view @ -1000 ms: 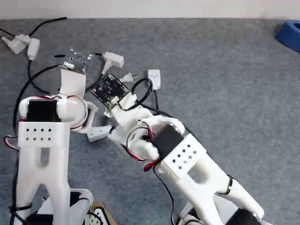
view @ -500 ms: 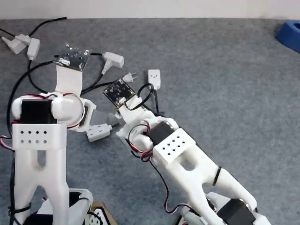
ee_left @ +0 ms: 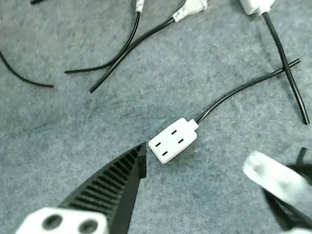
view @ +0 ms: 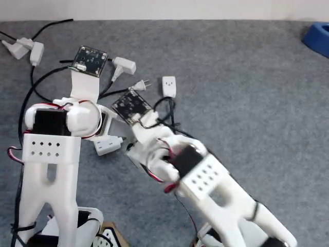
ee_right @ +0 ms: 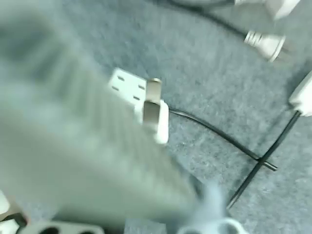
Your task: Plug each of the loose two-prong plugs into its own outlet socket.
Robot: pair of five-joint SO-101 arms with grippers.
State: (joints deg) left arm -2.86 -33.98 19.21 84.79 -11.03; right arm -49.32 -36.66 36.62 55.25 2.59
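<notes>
Grey carpet [view: 247,103] covers the table, and a white socket [view: 108,145] lies flat on it with its slotted face up.

- **Far up and left of the socket:** a pair of plugs [view: 35,51], both white, rests side by side on black leads.
- **Just left of the socket:** the left arm [view: 51,149] stands upright.
- **Left gripper [ee_left: 141,161]:** it hangs over the carpet and is released, with nothing in it. Its black finger [ee_left: 117,187] ends just beside one corner of the socket.
- **Socket cord:** a black cord [ee_left: 234,95] runs away from the socket's narrow end and is crossed farther out by a second lead.
- **Above the socket:** an angled plug [view: 124,66] is plugged into another socket.
- **Up and right of the socket:** a pronged plug [view: 140,85] points its blades at a small white block [view: 168,86] near it without touching.
- **Right of the socket:** the right arm [view: 205,180] comes in from the lower right, blurred.
- **Right gripper [ee_right: 112,141]:** it hovers close over the socket's cord end. It is clenched.
- **At the socket's cord end:** a white piece [ee_right: 157,122] with metal-looking tabs sits there. It is too blurred to tell whether anything holds it.
- **Far up and right of the socket:** a blue object [view: 317,38] sits at the table's edge.
</notes>
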